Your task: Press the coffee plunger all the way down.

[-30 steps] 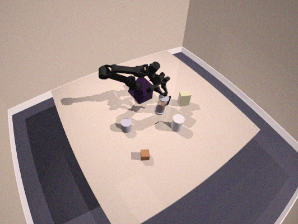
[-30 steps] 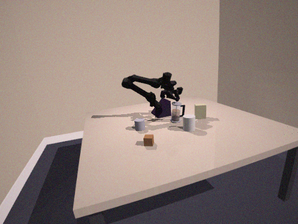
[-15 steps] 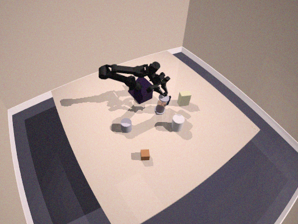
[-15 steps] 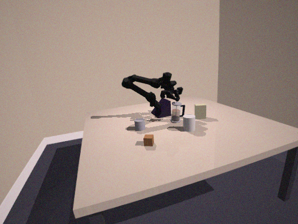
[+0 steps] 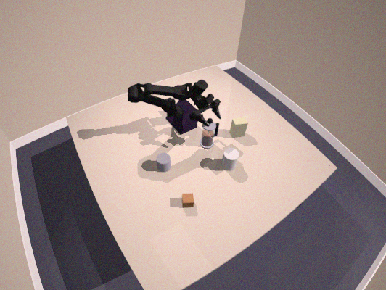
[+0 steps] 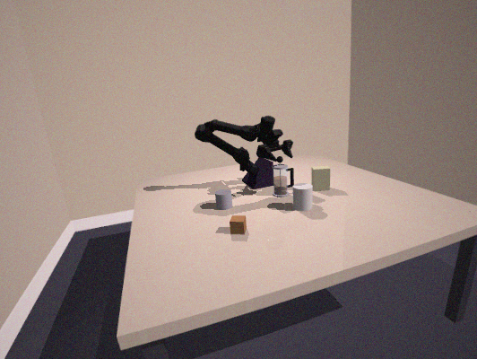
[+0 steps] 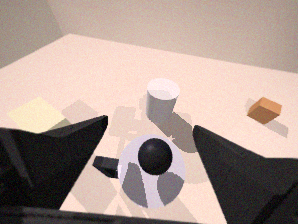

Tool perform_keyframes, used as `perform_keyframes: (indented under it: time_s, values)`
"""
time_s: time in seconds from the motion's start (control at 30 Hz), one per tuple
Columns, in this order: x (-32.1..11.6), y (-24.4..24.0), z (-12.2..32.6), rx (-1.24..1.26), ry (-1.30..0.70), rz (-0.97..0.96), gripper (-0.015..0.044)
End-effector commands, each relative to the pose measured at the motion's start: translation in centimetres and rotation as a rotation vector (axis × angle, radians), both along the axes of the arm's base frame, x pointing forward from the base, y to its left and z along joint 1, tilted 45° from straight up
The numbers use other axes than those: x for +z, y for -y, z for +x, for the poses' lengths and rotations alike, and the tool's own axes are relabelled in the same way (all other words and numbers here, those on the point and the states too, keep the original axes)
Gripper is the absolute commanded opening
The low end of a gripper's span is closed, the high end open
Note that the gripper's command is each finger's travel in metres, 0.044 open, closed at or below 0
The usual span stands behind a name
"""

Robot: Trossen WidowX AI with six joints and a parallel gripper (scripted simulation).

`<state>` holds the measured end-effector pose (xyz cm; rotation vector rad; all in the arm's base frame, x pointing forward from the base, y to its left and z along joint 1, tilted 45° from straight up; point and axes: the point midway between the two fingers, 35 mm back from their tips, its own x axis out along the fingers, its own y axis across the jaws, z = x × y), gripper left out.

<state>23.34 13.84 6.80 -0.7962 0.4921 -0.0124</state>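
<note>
Plunger knob (image 7: 155, 156) hides rod; pincer (image 7: 150, 145) spread.

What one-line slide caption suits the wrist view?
Open gripper straddles the black plunger knob of the upright coffee press without touching it.

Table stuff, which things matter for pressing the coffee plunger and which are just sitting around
Part of the job:
- coffee press, upright
- plunger knob
- pincer, open, fingers either side of the knob, not touching it

Just lying about:
- white cylinder
- grey cylinder
- orange cube
- pale yellow block
</note>
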Motion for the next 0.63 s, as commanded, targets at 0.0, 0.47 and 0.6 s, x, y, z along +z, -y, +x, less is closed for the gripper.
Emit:
perform_keyframes:
  time_s: [0.0,0.47,0.6]
  values:
    - [0.5,-0.7,-0.2,0.0,-0.006,0.005,0.044]
    - [6.0,-4.5,-2.6,-0.001,-0.015,-0.012,0.044]
    - [6.0,-4.5,-2.6,-0.001,-0.015,-0.012,0.044]
